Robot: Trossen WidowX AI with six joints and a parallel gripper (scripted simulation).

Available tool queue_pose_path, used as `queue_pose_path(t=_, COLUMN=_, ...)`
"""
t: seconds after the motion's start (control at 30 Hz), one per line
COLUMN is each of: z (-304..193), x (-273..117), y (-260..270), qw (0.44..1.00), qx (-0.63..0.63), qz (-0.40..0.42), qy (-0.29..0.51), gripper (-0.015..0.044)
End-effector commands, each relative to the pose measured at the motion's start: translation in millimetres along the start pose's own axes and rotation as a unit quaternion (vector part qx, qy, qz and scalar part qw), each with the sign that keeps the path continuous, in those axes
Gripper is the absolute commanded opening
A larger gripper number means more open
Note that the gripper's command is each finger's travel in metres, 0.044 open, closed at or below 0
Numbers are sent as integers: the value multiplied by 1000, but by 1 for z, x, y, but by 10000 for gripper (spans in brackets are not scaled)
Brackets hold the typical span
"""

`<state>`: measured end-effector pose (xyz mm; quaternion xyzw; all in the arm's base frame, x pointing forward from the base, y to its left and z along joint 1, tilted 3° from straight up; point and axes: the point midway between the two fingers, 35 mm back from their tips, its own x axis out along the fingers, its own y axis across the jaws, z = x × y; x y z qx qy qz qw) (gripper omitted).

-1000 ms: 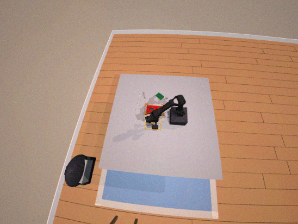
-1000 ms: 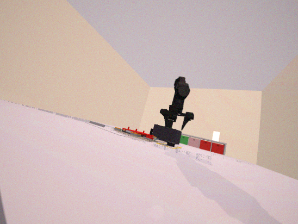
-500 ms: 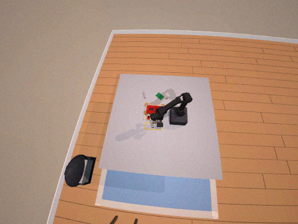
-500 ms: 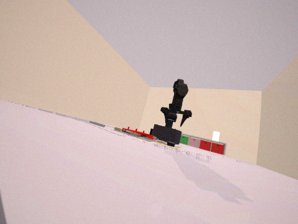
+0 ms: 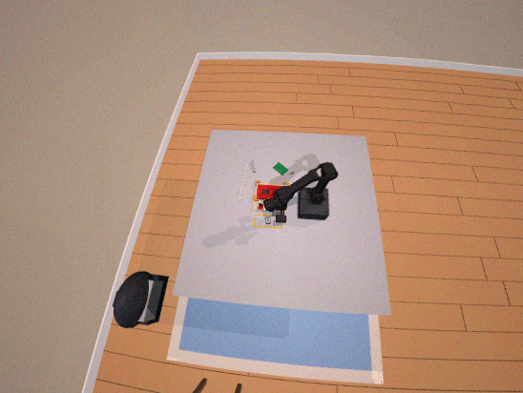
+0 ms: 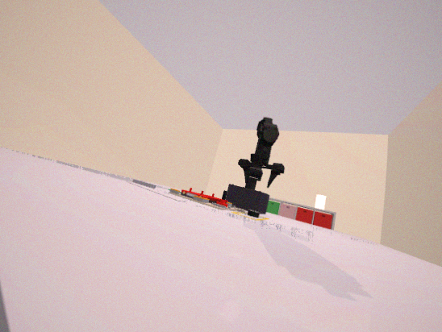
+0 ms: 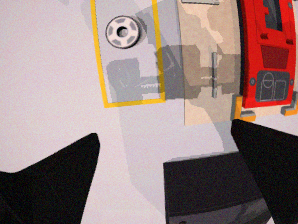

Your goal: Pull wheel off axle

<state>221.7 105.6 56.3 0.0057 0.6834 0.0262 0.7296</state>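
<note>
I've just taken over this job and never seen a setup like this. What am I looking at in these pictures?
The machine is one black robot arm on a dark block-shaped base, standing on a pale table.

The top picture looks down from high above. The exterior one looks across the table from low down. The wrist one rides on the arm and looks past the claw, whose two black fingers reach in from the lower corners.

On the table, a small pale wheel lies flat inside a yellow outline. Beside that is a red piece with printed panels.

The claw is open and holds nothing.
</note>
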Motion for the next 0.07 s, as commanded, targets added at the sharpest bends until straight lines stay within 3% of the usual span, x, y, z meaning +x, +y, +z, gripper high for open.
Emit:
queue_pose_path(t=0.0, z=-1, x=0, y=-1, qw=1000, qx=2, qz=-3, qy=1, gripper=440)
queue_pose_path(t=0.03, z=-1, x=0, y=-1, qw=1000, qx=2, qz=-3, qy=1, gripper=440)
